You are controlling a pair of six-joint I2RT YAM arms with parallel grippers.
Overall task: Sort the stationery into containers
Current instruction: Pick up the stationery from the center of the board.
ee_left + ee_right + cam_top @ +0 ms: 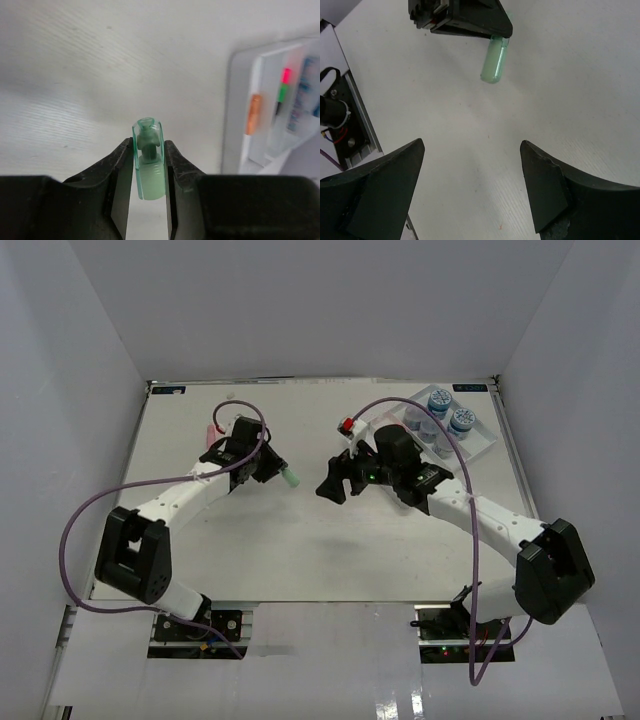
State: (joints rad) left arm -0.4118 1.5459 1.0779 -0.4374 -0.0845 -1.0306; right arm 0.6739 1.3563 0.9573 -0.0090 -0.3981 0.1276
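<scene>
My left gripper is shut on a pale green marker and holds it above the table left of centre. In the left wrist view the marker stands clamped between the fingers. My right gripper is open and empty, facing the left one. In the right wrist view it sees the green marker ahead. The white tray sits at the far right and holds several lidded jars. The left wrist view shows the tray with an orange marker, a pink one and a green one.
A pink marker lies on the table beside the left arm. A red part of the right arm shows at the tray's left end. White walls enclose the table on three sides. Purple cables loop over both arms.
</scene>
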